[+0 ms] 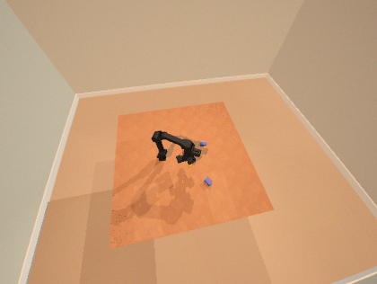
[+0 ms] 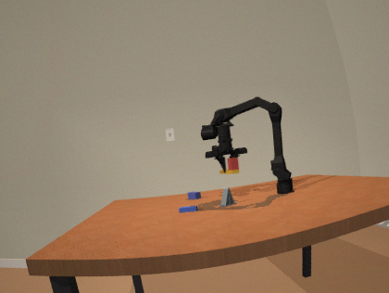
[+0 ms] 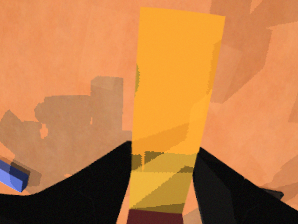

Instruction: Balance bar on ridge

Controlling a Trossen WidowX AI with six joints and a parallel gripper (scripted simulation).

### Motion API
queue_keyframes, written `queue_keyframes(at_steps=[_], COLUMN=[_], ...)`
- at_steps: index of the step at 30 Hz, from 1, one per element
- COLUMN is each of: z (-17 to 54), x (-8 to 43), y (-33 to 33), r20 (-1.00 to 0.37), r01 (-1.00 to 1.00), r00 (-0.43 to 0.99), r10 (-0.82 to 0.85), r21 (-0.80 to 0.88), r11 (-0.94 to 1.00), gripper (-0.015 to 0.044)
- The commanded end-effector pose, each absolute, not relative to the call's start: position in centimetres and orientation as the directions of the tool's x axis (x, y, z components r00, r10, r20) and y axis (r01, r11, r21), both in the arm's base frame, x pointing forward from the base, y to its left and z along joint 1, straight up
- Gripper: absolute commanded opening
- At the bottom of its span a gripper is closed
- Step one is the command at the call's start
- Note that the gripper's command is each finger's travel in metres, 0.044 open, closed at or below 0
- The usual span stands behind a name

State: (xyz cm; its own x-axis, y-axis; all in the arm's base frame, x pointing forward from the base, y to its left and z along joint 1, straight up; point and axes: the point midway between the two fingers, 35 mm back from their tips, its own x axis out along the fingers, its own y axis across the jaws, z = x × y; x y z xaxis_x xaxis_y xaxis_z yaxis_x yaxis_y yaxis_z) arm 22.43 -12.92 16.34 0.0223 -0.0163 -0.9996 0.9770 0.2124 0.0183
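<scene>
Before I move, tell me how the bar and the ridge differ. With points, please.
The bar (image 1: 189,165) (image 2: 229,171) (image 3: 172,90) is yellow, the ridge (image 2: 226,197) grey. The bar is flat and slender; the ridge narrows upward. The bar hangs in the claw (image 1: 190,162) (image 2: 225,171) (image 3: 165,146); the ridge stands on the table (image 1: 148,123) (image 2: 116,232) (image 3: 60,35).

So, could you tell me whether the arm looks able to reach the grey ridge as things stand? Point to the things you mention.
Probably yes: the gripper (image 1: 188,161) (image 2: 230,171) (image 3: 162,151), shut on the yellow bar (image 2: 222,171) (image 3: 175,75), hangs above the ridge (image 2: 226,197), and the exterior view shows nothing between bar and ridge.
</scene>
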Motion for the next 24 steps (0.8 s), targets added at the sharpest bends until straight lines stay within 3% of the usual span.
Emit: queue_keyframes(at_steps=[1,24], z=[16.6,16.7], x=[23.2,26.7], y=[-12.0,-4.2], r20=[-1.000,-1.000], r01=[0.990,0.870], r00=[0.026,0.029], r10=[-0.014,-0.005], r21=[0.024,0.028], r11=[0.137,-0.493], gripper=[0.0000,0.0000])
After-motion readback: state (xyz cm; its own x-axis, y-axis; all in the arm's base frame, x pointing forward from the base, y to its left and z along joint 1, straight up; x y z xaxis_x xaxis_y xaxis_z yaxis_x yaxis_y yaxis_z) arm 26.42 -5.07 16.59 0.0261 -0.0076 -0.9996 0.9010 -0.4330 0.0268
